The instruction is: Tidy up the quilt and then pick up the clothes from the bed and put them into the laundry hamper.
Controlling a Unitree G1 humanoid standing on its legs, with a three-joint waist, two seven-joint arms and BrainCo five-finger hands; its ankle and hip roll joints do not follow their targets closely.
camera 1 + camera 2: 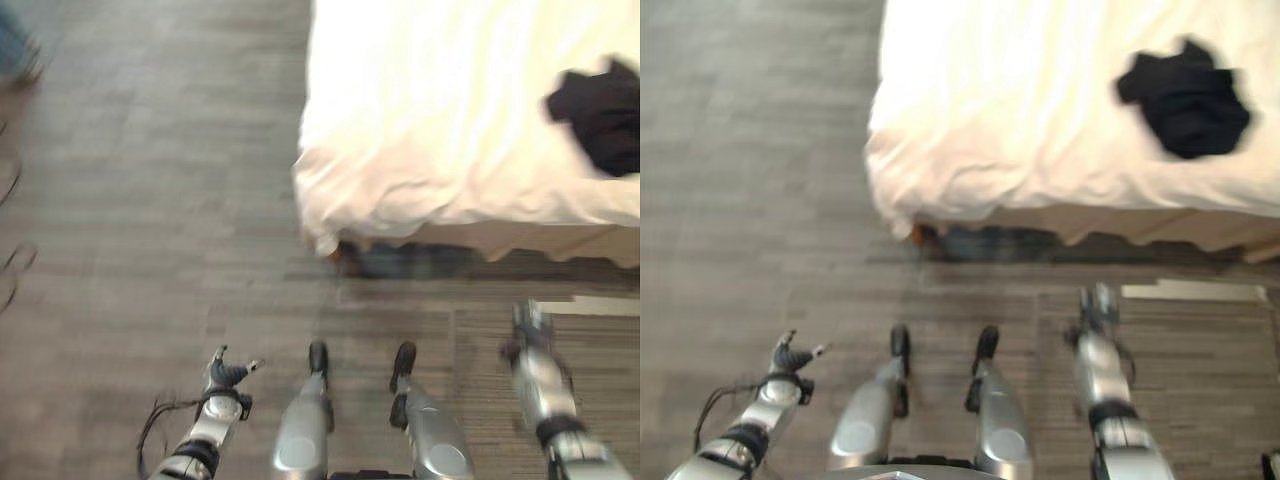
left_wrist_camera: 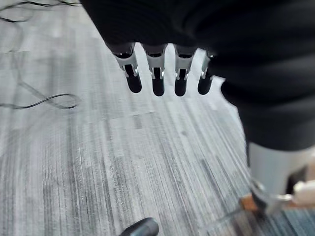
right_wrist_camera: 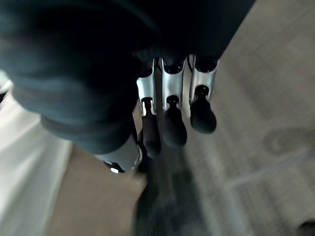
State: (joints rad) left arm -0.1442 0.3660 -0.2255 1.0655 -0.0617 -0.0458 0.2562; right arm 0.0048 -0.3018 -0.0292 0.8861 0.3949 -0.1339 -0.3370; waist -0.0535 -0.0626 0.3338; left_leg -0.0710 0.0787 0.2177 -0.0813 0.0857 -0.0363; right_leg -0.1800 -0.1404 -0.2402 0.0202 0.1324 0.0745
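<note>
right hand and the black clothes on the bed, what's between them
Bare floor, then the white quilt edge, between right hand and black clothes, in the right eye view.

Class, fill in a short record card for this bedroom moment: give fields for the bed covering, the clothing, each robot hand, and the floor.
Bed covering: white quilt spread over the bed, its edge hanging over the near side
Clothing: black garment crumpled on top of the quilt
Left hand: low over the floor, fingers relaxed, holding nothing
Right hand: near the foot of the bed, fingers relaxed, holding nothing
Floor: grey wood-look planks
Task status: garment not yet picked up
</note>
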